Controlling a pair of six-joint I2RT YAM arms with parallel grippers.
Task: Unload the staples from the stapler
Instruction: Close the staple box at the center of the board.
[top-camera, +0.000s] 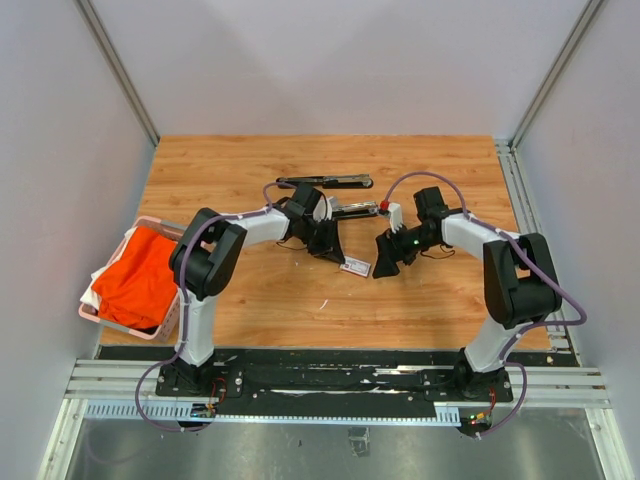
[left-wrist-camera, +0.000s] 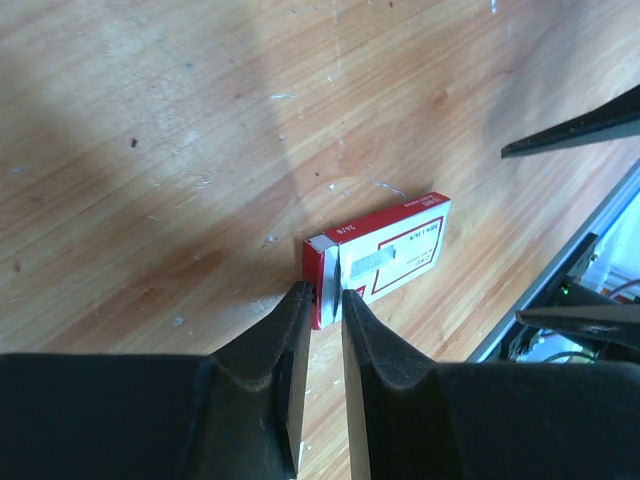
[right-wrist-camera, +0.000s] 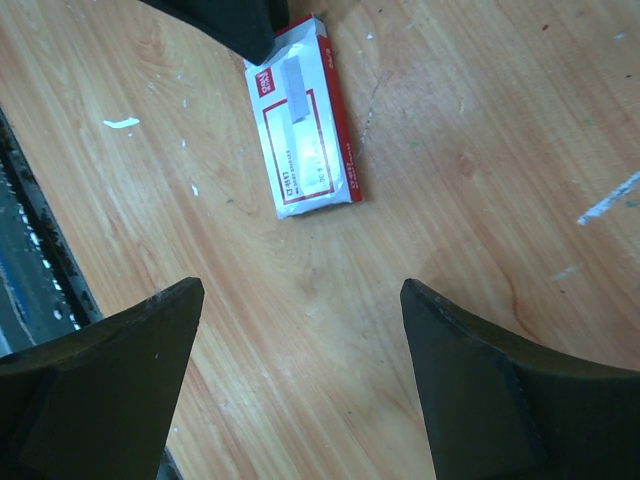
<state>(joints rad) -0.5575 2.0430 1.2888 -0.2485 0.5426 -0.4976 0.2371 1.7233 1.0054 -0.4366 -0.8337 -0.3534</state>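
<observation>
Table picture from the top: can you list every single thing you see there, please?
Wooden table: one, light brown, under everything.
Plastic mesh basket: one, pink, left table edge.
Crumpled cloth: one, orange, inside the basket.
Long stapler pieces: two, black, far middle of the table; the left arm hides whether they join.
Small flat cardboard box: one, white and red, between the grippers.
Left gripper: one, black, part open around the box's end.
Right gripper: one, black, open, hovering near the box.
</observation>
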